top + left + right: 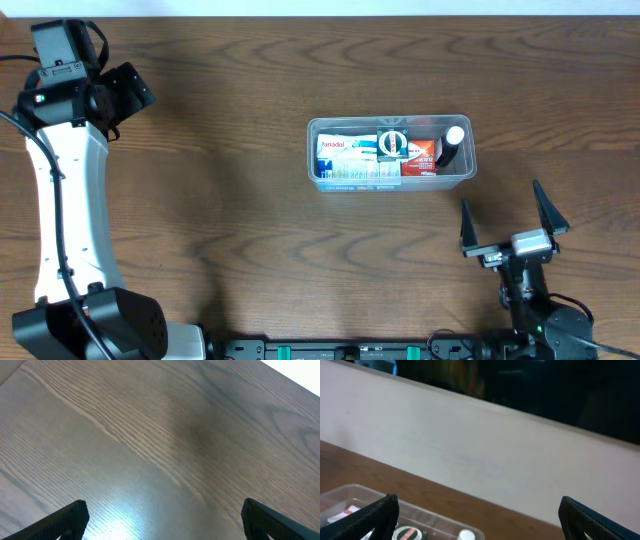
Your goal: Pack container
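Note:
The clear container [345,122] sits right of the table's middle. Packed inside it are a blue-and-white box [340,158], a square dark green box, an orange box [421,158] and a dark bottle with a white cap [452,142]. My right gripper [500,194] stands open just in front of the container's right end, with nothing between its fingers. In the right wrist view the container's rim [350,491], the dark green box and the white cap [466,535] show low between the jaws of the right gripper [477,501]. My left gripper [164,506] is open over bare wood at the far left.
The left arm [70,170] runs along the table's left side up to the far left corner. A pale wall [485,450] rises behind the table's far edge. Wood table [220,200] surrounds the container.

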You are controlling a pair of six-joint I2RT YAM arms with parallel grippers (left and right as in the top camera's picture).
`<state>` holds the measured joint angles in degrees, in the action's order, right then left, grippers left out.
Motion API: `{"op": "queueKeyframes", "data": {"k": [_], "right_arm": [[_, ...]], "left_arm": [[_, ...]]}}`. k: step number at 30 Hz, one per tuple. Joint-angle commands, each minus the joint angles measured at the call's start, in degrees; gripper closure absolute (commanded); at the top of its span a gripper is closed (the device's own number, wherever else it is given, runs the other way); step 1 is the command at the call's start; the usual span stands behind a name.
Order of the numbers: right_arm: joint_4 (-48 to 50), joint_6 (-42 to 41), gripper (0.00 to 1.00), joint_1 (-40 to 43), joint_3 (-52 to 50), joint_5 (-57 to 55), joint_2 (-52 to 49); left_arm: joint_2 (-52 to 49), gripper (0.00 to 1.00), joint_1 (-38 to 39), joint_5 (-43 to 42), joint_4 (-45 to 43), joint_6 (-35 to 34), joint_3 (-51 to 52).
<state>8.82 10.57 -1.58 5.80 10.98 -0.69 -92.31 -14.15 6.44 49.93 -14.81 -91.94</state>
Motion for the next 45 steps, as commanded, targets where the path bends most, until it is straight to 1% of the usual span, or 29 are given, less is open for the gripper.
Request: {"op": "queueKeyframes", "data": {"k": [1,12,27,45], "right_arm": [[0.22,-2.19,0.01,-0.68,-1.70,-2.64,0.42],[0.04,-2.40,0.01,-0.74,-5.53,-2.62,0.42],[-12.37,-1.75,0.01,-0.68,-5.51,-2.64,0.42],[-12.28,-1.75,0.01,-0.70,-5.49,-2.62,0.42]], "left_arm": [[-0.07,0.02,-0.17,0.87,0.15,0.33,-0.22],[-0.07,0.02,-0.20,0.90,0.15,0.33,-0.22],[-0.07,0.02,-0.17,0.90,0.15,0.33,-0.22],[-0.07,0.02,-0.17,0.90,0.15,0.33,-0.22]]}}
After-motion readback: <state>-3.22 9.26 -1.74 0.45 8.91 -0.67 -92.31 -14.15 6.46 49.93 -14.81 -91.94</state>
